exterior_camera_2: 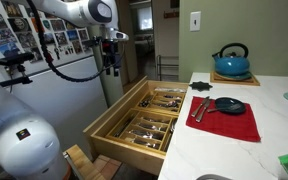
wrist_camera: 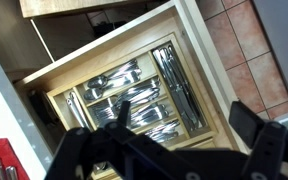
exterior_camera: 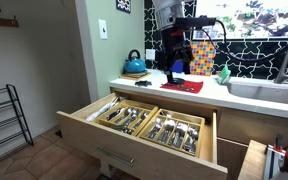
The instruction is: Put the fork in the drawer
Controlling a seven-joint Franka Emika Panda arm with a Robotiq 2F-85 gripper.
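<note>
The drawer [exterior_camera: 112, 138] stands pulled wide open under the counter in both exterior views [exterior_camera_2: 106, 128]. Its wooden compartments hold several pieces of silver cutlery. My gripper [exterior_camera_2: 111, 68] hangs above the drawer, also seen in an exterior view [exterior_camera: 176, 70]. In the wrist view my gripper [wrist_camera: 184, 120] is open, fingers wide apart, with nothing between them, and it looks straight down onto the drawer [wrist_camera: 210, 95]. I cannot single out the fork among the cutlery. A few thin utensils [exterior_camera_2: 197, 112] lie at the edge of the red mat.
On the counter are a red mat [exterior_camera_2: 234, 125] with a black round pan [exterior_camera_2: 229, 105], a blue kettle [exterior_camera_2: 232, 62] on a trivet, and a green item [exterior_camera: 222, 72]. A sink [exterior_camera: 269, 90] is beside them. A wire rack [exterior_camera: 4, 120] stands on the tiled floor.
</note>
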